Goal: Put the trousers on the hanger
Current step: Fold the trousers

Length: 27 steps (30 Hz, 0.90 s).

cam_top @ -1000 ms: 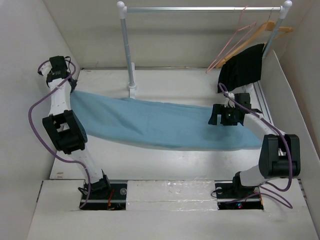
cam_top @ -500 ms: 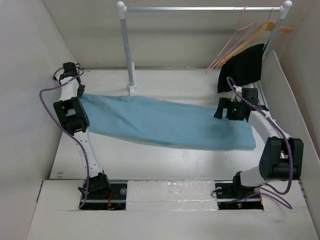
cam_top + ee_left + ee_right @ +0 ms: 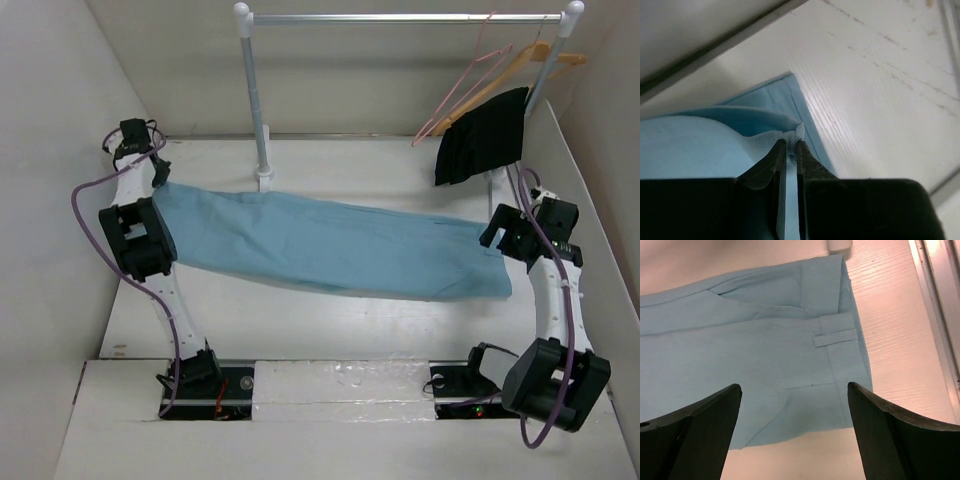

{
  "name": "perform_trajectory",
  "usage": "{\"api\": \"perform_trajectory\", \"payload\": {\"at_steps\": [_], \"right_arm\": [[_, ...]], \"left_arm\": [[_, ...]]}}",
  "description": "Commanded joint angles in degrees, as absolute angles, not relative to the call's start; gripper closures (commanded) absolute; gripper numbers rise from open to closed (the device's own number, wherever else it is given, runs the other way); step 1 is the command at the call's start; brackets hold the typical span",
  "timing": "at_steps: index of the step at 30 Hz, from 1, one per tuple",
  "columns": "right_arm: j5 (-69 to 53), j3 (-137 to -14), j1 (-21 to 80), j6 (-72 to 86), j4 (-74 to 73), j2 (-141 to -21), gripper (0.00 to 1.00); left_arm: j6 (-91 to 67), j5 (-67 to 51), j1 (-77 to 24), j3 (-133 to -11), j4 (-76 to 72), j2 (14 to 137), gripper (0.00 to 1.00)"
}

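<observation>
Left jaws, seen from above, sit at the far-left end of the trousers (image 3: 330, 245), which lie stretched flat across the bench (image 3: 330, 320) from that corner to the right side, where the right jaws hover just beside the waist end; a wooden hanger (image 3: 545, 50) hangs on the rail (image 3: 400, 18) at the far right above a black garment (image 3: 485, 135). From the left wrist, the left jaws are pinched closed on a bunched fold at the cloth's edge. From the right wrist, the right jaws stand wide apart above the waistband and its belt loop (image 3: 835, 335).
</observation>
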<state>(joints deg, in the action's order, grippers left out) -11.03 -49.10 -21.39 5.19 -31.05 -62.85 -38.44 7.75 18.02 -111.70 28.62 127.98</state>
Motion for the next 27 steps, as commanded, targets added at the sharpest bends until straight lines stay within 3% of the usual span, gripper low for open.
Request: {"api": "perform_trajectory", "payload": {"at_steps": [1,3,5,7,9,11,15,16,19,21,25,27], "right_arm": [[-13.43,-49.84,-22.32,2.21,-28.93,-64.5,0.09],[-17.2,-50.01,-23.9,2.19,-27.69,-66.35,0.25],[-17.58,-50.27,-24.52,1.85,-25.16,-68.28,0.29],[-16.0,-51.5,-26.0,1.41,-22.86,-72.13,0.53],[-18.96,-55.87,-26.62,1.14,-20.92,-76.7,0.66],[-19.77,-59.05,-25.85,-1.3,-21.53,-83.19,0.61],[-14.07,-61.44,-25.05,-1.06,-23.65,-87.63,0.28],[-13.98,-59.87,-25.05,-0.1,-23.12,-87.8,0.25],[-14.06,-55.84,-25.05,2.1,-23.11,-87.1,0.24],[-13.27,-52.65,-25.05,2.37,-22.06,-85.17,0.24],[-9.75,-50.55,-26.37,0.71,-21.81,-84.63,0.25],[-13.26,-50.62,-27.77,0.7,-20.66,-86.3,0.32]], "left_arm": [[-39.55,7.55,18.02,-109.77,22.68,118.12,1.0],[-39.55,8.61,18.02,-113.09,23.72,121.53,1.0],[-39.55,8.79,18.02,-116.7,24.78,125.4,1.0],[-39.81,7.91,18.02,-125.21,29.6,132.95,1.0],[-39.81,6.77,18.02,-131.19,33.03,138.66,1.0],[-39.64,6.07,18.02,-130.26,32.17,139.48,1.0],[-38.85,5.36,18.02,-124.89,28.65,139.12,1.0],[-38.59,5.36,18.02,-125.07,29.0,139.57,1.0],[-37.53,4.66,18.02,-124.45,29.7,140.36,1.0],[-36.56,5.01,18.02,-122.7,29.62,139.22,0.94],[-35.6,3.79,18.02,-117.52,27.43,134.31,0.7],[-36.12,2.64,18.02,-112.87,24.44,130.01,0.62]]}}
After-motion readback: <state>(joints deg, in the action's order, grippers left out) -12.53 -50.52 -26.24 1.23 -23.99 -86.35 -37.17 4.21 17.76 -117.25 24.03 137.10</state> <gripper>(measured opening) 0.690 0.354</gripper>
